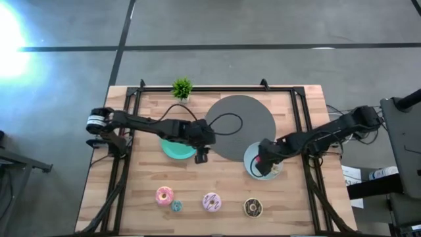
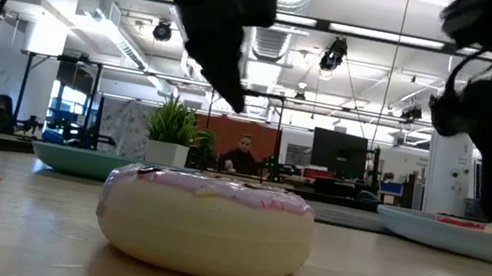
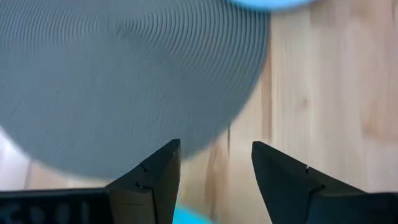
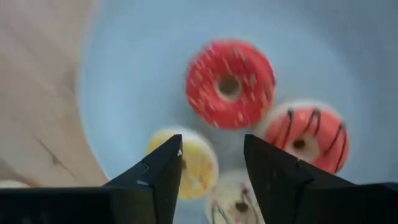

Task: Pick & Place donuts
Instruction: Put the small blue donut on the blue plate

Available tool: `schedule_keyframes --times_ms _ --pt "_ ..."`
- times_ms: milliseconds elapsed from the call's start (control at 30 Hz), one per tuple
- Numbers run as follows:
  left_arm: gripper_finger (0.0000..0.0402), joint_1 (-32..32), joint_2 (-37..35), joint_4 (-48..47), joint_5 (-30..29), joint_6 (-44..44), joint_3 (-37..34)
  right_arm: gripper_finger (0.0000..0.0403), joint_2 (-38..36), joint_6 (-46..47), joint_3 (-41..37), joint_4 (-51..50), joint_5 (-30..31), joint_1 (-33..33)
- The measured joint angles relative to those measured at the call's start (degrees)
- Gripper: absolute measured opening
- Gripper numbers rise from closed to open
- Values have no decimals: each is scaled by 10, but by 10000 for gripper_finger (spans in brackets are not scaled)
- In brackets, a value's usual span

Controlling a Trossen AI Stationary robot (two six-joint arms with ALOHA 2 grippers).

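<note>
While the right gripper (image 4: pixel 211 171) hovers with fingers apart and empty, descending could nudge the small yellow toy donut (image 4: pixel 194 163) lying between its fingertips into the red sprinkled ring donut (image 4: pixel 229 84) just beyond them, inside the light-blue round plate (image 4: pixel 124 87)

Four donuts sit on the table (image 1: pixel 145 145): pink (image 1: pixel 164 195), teal (image 1: pixel 177 206), pink-white sprinkled (image 1: pixel 211 201), chocolate (image 1: pixel 252 208). Four more lie in the light-blue plate (image 4: pixel 124 74): red (image 4: pixel 229 84), orange (image 4: pixel 309 137), yellow (image 4: pixel 198 163), and one pale (image 4: pixel 230 199). One green plate (image 1: pixel 172 150), one grey mat (image 1: pixel 243 122), one plant (image 1: pixel 182 87).

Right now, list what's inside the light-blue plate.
Light-blue plate holds a red donut, an orange donut with dark stripes, a yellow donut, and a pale sprinkled one, partly hidden between the open right gripper fingers. Anything beneath the gripper stays covered.
</note>
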Motion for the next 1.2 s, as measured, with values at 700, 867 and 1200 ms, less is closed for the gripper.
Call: schedule_keyframes --times_ms 700,867,1200 --pt "172 -327 -279 -60 82 -169 -262 169 4 -205 96 20 117 15" --pt "172 -387 -216 18 58 -204 -256 169 4 -205 96 22 117 11" --pt "172 -384 -71 39 26 -227 -170 169 4 -247 87 19 125 4"
